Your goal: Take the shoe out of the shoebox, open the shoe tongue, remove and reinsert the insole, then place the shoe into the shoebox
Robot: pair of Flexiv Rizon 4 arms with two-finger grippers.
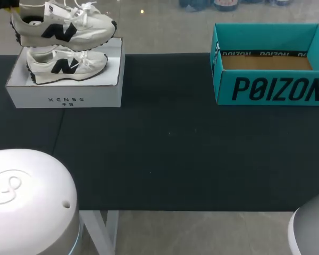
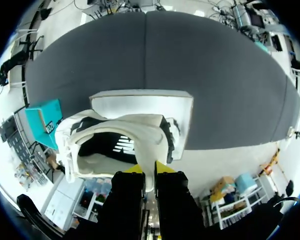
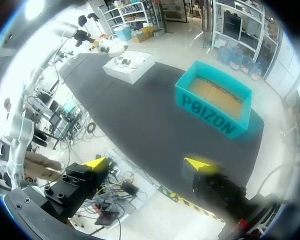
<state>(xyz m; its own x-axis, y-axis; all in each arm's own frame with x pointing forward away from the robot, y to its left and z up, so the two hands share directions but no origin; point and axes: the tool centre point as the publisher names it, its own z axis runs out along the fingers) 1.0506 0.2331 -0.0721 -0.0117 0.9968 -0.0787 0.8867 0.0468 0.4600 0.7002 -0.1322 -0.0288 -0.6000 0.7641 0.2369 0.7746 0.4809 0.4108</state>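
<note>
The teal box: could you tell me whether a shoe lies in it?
No, the teal box shows only its bare brown floor in the head view.

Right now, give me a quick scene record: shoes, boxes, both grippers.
lifted shoe: held above the white box
second shoe: sits in the white box
white box: table's far left
teal box: far right, open, empty
left gripper: shut on the lifted shoe's heel end
right gripper: open, empty, short of the table's edge
</note>
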